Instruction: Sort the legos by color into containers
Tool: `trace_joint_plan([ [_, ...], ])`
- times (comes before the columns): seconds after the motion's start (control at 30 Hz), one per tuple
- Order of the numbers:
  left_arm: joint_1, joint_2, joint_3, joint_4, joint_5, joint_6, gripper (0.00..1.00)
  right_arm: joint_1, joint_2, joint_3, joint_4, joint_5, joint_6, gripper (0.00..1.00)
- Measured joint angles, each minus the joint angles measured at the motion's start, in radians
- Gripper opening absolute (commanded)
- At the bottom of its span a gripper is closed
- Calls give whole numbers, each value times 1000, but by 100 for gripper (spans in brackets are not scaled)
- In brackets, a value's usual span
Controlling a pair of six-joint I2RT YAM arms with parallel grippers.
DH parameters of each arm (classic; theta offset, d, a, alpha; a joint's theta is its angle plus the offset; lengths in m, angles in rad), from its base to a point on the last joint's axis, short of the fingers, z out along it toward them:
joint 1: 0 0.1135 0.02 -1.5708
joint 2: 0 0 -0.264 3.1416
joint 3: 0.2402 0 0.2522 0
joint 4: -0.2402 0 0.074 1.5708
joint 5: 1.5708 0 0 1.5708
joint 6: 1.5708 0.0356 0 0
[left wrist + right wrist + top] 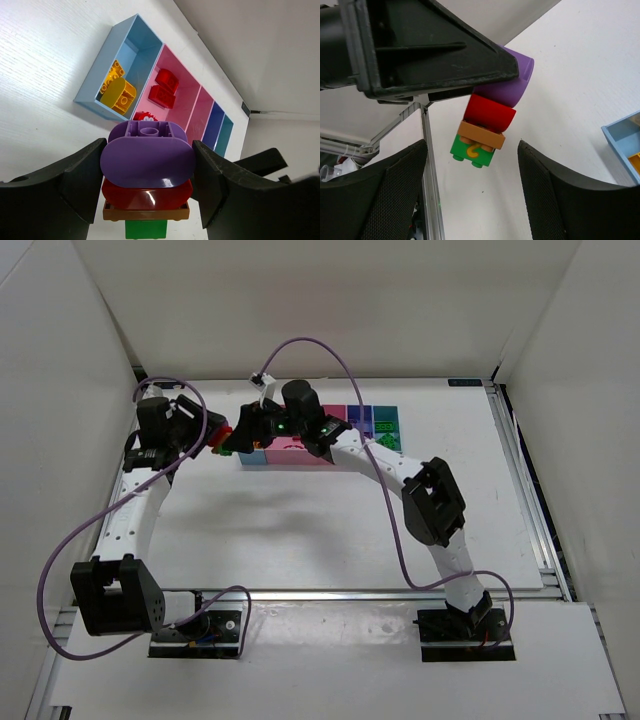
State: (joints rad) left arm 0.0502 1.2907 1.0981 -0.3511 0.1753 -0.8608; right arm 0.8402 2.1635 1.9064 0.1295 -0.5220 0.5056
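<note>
- The stack of legos (147,180) is four pieces pressed together: a purple brick (147,160), a red brick (147,196), an orange plate (146,213) and a green brick (472,150) at the far end.
- My left pincer (149,150) is clamped on the purple brick alone, a finger on each rounded side. The other three pieces hang outside that grip, clear of the desk (45,60).
- My right pincer (471,147) stands apart, with the green end between its fingers and touching neither.
- Beyond my left fingertips lies the tray (97,82). Its nearest light blue compartment holds yellow bricks (119,95), and the pink one next to it holds red bricks (162,90). I can only partly see into the three farther compartments.
- Risk: if my right pincer closes too high, it takes the orange plate along with the green brick, and two colours come away joined.
- Risk: a hard pull could drag the purple brick out of my left fingers, since the curved sides give them little to hold.
- Risk: the stack could split at a joint I did not intend, dropping loose pieces onto the desk short of the tray.
- Risk: my two pincers are very close together, so a skewed approach could knock one finger against the other.
</note>
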Motion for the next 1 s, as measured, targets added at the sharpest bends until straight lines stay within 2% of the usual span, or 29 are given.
trace_joint_plan([
  [0.27,0,-6,-6,42,31,45,15,0,37,35,-17,-14,31,73],
  [0.43,0,-6,-12,59,54,64,15,1,44,37,-20,-23,49,66],
  [0.57,0,-6,-13,73,72,77,15,3,50,42,-22,-24,64,52],
  [0.6,0,-6,-13,76,73,82,15,3,51,42,-23,-24,68,39],
  [0.67,0,-6,-19,88,74,90,14,6,52,42,-26,-21,70,29],
  [0.7,2,-8,-21,92,74,94,14,7,52,42,-27,-18,76,20],
  [1.0,4,-16,-30,97,47,101,14,15,53,42,-28,-4,77,2],
])
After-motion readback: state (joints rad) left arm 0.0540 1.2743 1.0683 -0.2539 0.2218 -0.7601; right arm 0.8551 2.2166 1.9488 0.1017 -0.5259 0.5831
